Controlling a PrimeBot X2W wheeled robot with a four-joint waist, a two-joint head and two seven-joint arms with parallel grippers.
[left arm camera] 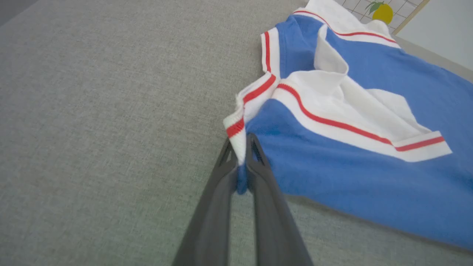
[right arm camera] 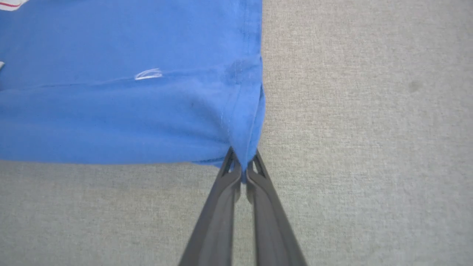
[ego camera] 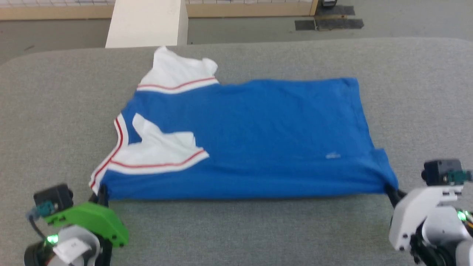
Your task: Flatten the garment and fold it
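Observation:
The garment (ego camera: 258,136), a bright blue T-shirt with white sleeves edged in red, lies spread sideways on the grey table, sleeves at the left, hem at the right. One sleeve is folded over the blue body. My left gripper (ego camera: 100,193) is shut on the near left corner of the garment (left arm camera: 332,159), by the red-striped white edge; its fingers (left arm camera: 258,173) pinch the cloth there. My right gripper (ego camera: 391,190) is shut on the near right corner of the garment (right arm camera: 129,111), at the hem. The near edge runs taut and straight between the two grips.
The grey fabric-covered table (ego camera: 236,229) stretches around the shirt on all sides. Beyond its far edge stands a cream block (ego camera: 147,22) on a grey floor, with dark mats (ego camera: 329,23) farther right.

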